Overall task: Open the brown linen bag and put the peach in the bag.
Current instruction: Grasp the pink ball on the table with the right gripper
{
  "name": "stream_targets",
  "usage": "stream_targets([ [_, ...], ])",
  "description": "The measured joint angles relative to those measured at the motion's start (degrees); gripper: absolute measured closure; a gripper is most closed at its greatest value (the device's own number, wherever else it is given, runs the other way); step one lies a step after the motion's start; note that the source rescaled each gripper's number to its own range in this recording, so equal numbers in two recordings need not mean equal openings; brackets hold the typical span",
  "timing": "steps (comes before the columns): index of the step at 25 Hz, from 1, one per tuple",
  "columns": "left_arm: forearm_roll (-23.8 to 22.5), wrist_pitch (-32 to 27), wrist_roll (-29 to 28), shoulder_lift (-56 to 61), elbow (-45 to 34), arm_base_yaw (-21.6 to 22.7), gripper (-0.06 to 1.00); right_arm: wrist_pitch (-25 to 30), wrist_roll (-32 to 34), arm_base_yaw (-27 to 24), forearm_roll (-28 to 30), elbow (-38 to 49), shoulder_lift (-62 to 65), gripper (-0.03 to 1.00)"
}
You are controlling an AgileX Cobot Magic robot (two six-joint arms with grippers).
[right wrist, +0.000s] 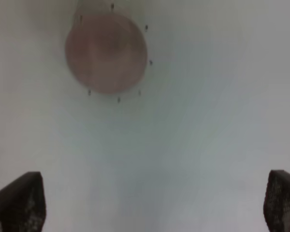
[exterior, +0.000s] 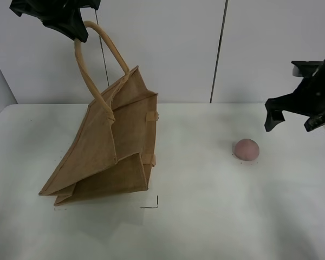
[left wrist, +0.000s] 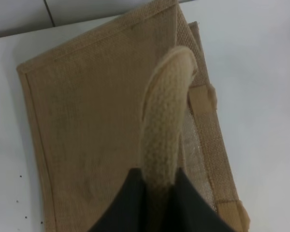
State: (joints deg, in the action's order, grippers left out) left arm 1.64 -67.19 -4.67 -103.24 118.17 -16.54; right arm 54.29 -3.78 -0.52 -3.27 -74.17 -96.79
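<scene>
The brown linen bag (exterior: 111,146) hangs tilted on the left of the white table (exterior: 216,216), its bottom edge resting on the surface. My left gripper (exterior: 78,30) is shut on one beige handle (exterior: 86,70) and holds it high near the top left; the left wrist view shows the handle (left wrist: 164,130) clamped between the black fingers (left wrist: 123,208) above the bag (left wrist: 92,135). The pink peach (exterior: 247,149) lies on the table at the right. My right gripper (exterior: 295,122) is open, hovering above and right of the peach (right wrist: 106,53), not touching it.
A white panelled wall (exterior: 179,49) with dark vertical seams stands behind the table. A small black corner mark (exterior: 154,205) is on the table in front of the bag. Small dots ring the peach's spot.
</scene>
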Motion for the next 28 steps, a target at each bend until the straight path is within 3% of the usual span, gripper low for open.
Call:
stream_targets([
  [7, 0.00, 0.00, 0.00, 0.00, 0.00, 0.00, 0.94, -0.42, -0.09, 4.61, -0.26, -9.43, -12.63, -0.03],
  [25, 0.00, 0.00, 0.00, 0.00, 0.00, 0.00, 0.94, -11.87, 4.16, 5.95, -0.39, -10.09, -28.07, -0.03],
  [28, 0.00, 0.00, 0.00, 0.00, 0.00, 0.00, 0.94, -12.00, 4.32, 5.95, -0.44, -10.09, -28.54, 0.08],
])
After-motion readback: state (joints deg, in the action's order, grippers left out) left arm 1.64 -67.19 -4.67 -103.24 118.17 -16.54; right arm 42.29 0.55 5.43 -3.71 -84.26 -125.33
